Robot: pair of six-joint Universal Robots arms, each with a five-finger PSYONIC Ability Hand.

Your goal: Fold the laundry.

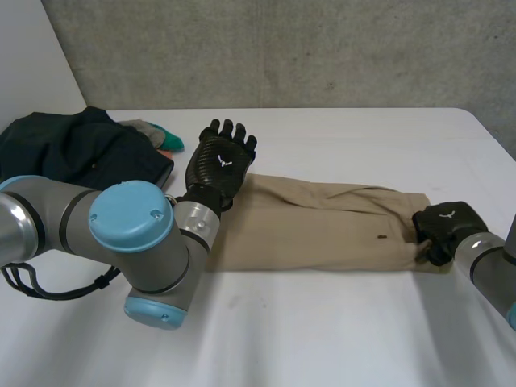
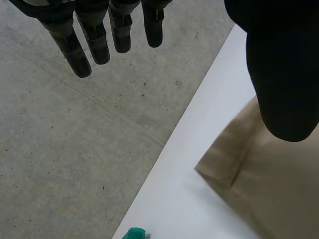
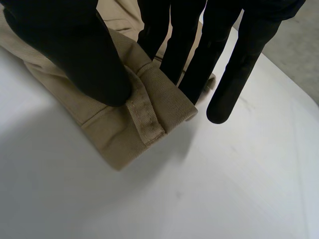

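While the long, flat-folded beige cotton trousers (image 1: 322,226) lie stretched across the middle of the white table (image 1: 322,339), each end of them has a hand at it. At the trousers' waistband end, the right hand (image 1: 443,227) has hold of the corner. In the right wrist view its thumb (image 3: 75,50) presses down on the thick doubled band next to a belt loop (image 3: 144,119). Most of its straight fingers (image 3: 187,45) stand against the other side of that fold, pinching the cloth between them, and one finger hangs just past the trousers' edge over bare table. At the trousers' opposite end, the left hand (image 1: 219,161) is raised with its fingers (image 2: 82,45) straight and spread, holding nothing. Its thumb is over the cloth's corner, well clear of it. Beyond that same end of the trousers sits a heap of dark clothes (image 1: 72,149), with a teal and orange piece of cloth (image 1: 169,143) on the side of the heap nearest the trousers.
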